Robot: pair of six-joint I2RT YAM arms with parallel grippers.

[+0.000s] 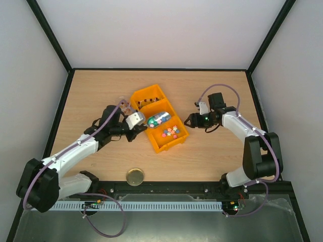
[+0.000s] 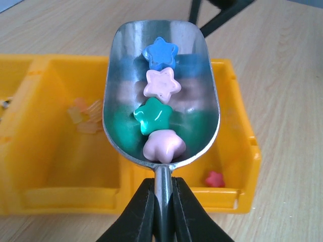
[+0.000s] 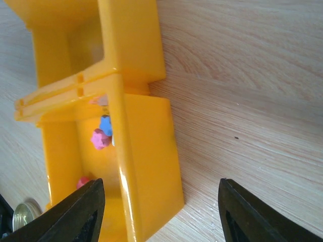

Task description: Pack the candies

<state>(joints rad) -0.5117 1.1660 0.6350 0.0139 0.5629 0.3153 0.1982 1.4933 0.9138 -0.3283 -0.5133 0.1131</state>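
The left jaws clamp the silver scoop (image 2: 126, 60), centre frame, four star candies (image 2: 162, 85) in its bowl above the yellow bin (image 2: 242, 151). The right jaws gape wide at the bin's right edge.

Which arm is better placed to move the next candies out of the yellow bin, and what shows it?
The left. The left gripper is shut on the scoop, which holds four star candies above the yellow bin. The right gripper is open, holding nothing, at the bin's side wall.

Top cam overhead, wide, L wrist close along scoop (image 2: 192, 55), R wrist close, all share yellow bin (image 1: 171, 143)
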